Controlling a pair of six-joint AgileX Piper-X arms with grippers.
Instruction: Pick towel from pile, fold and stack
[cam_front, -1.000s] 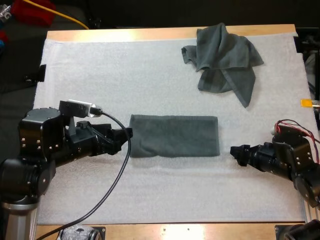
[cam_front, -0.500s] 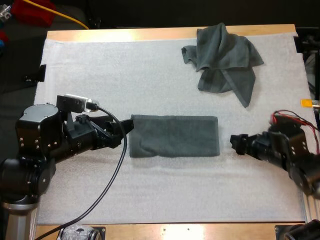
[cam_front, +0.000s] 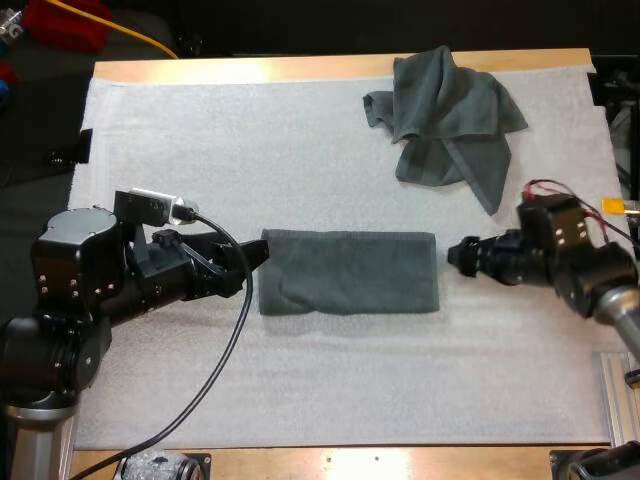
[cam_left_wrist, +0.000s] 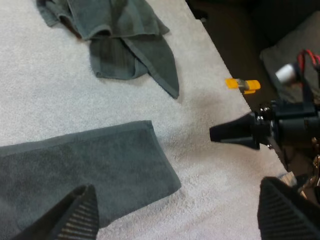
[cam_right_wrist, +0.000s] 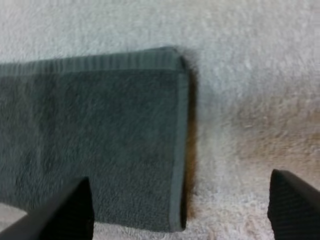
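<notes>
- Over the last second our right gripper (cam_front: 455, 254) has swung up and to the left from the lower right. It now sits just beside the right end of the towel (cam_front: 348, 272), close but not touching.
- Our left gripper (cam_front: 256, 264) has kept its place at the towel's left end, left of centre in the high view.
- We take this to mean the two grippers now flank the strip at its short ends, ready for the next fold. Neither has a hold on it yet.
- Left gripper: its fingers (cam_left_wrist: 75, 215) stand wide apart with nothing between them, one over the towel's near end and the other over bare mat.
- Right gripper: its fingers (cam_right_wrist: 67, 210) are also apart and empty. The towel's end edge lies between them, with one finger over the cloth.
- The towel lies flat at the centre of the high view, its long side running left to right on the mat (cam_front: 200, 130).
- The pile (cam_front: 445, 110) sits crumpled in the upper right, well apart from both grippers.
</notes>
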